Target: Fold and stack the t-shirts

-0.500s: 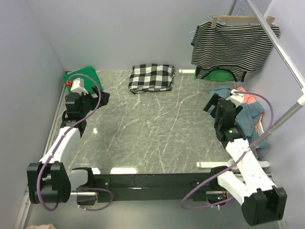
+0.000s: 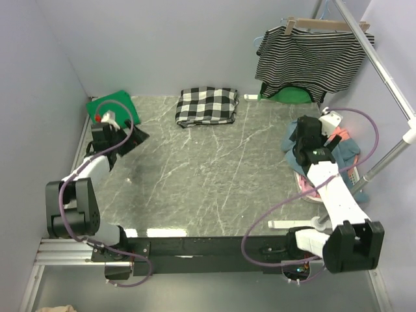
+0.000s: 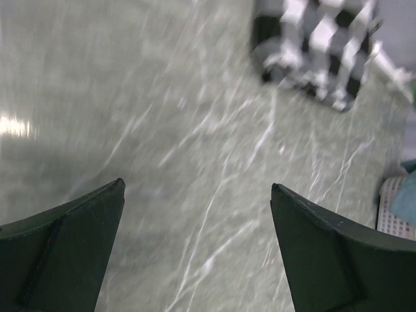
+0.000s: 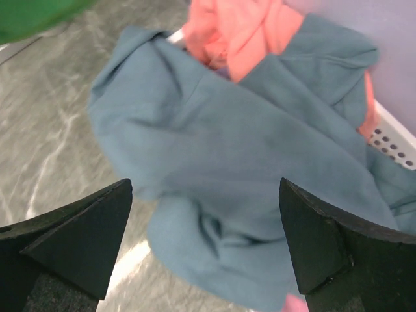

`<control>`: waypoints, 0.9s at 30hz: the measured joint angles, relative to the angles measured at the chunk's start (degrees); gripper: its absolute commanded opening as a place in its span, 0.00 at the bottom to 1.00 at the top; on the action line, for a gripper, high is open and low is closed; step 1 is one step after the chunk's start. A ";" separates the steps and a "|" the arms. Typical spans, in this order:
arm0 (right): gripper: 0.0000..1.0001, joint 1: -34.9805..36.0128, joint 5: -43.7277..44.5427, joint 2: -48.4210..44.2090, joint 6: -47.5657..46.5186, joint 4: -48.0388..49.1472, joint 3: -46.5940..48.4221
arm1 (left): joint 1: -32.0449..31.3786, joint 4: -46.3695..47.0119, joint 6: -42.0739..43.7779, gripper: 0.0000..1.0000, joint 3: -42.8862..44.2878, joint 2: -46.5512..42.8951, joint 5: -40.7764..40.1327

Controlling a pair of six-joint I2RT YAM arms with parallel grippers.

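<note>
1. Jaws: wide apart and empty on right gripper [image 4: 203,195], poised just above blue shirt [image 4: 214,162]; wide apart and empty on left gripper [image 3: 196,188], over bare table [image 2: 214,175] near far-left corner.
2. Table: open marbled middle, the likely spot for spreading. Carry the shirt there before attempting any fold.
3. Blue shirt: crumpled heap at right edge, partly in basket [image 4: 390,140], near lobe spilling over the rim onto the table. Lower straight down on a raised ridge of the near lobe and pinch blue cloth only. Lift high enough to clear the rim, then draw leftward.
4. Basket: white, perforated, mostly hidden under clothes. Risk of dragging or tipping if cloth snags on the rim, so pull up before pulling sideways.
5. Green shirt [image 2: 120,103]: flat, apparently folded, in far-left corner just beside left gripper. Probable base of the stack; leave undisturbed.
6. Pink cloth [image 4: 240,32]: tucked into the upper folds of the blue shirt, touching it. Keep the grip low and well away, or both may come out together.
</note>
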 measured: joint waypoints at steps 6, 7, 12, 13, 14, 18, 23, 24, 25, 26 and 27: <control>1.00 -5.09 -1.86 6.32 0.37 -2.23 2.05 | 0.96 0.44 -0.26 0.99 -4.79 0.68 4.63; 0.97 -5.42 -2.27 7.08 0.37 -2.49 2.05 | 0.96 0.57 -0.07 0.99 -4.79 0.35 5.14; 0.39 -6.01 -4.26 11.17 0.74 -3.74 2.97 | 0.96 2.34 0.66 1.00 -4.81 -1.57 6.32; 0.04 -6.01 -4.74 11.52 0.76 -3.87 3.06 | 0.96 2.58 0.79 1.00 -4.81 -1.84 6.67; 0.00 -6.01 -5.33 11.56 0.68 -3.89 3.06 | 0.96 2.75 0.92 0.99 -4.81 -1.90 6.84; 0.00 -5.95 -7.74 9.46 0.68 -3.78 2.93 | 0.96 2.95 1.38 0.94 -4.85 -2.01 7.06; 0.00 -3.65 -10.71 -0.68 -1.84 -3.30 2.40 | 0.96 3.72 1.55 0.61 -5.38 -3.30 7.26; 0.00 -2.62 -11.45 -2.91 -2.51 -3.23 2.47 | 0.96 4.13 1.55 0.58 -5.66 -3.78 7.34; 0.00 -0.98 -12.94 -5.86 -3.45 -3.08 2.71 | 0.96 4.52 1.53 0.59 -5.99 -4.20 7.48; 0.00 0.39 -14.29 -8.33 -4.50 -2.95 3.10 | 0.96 4.74 1.51 0.66 -6.21 -4.63 7.63; 0.00 2.19 -16.04 -10.56 -5.44 -3.19 3.93 | 0.96 4.98 1.60 0.80 -6.36 -5.03 7.69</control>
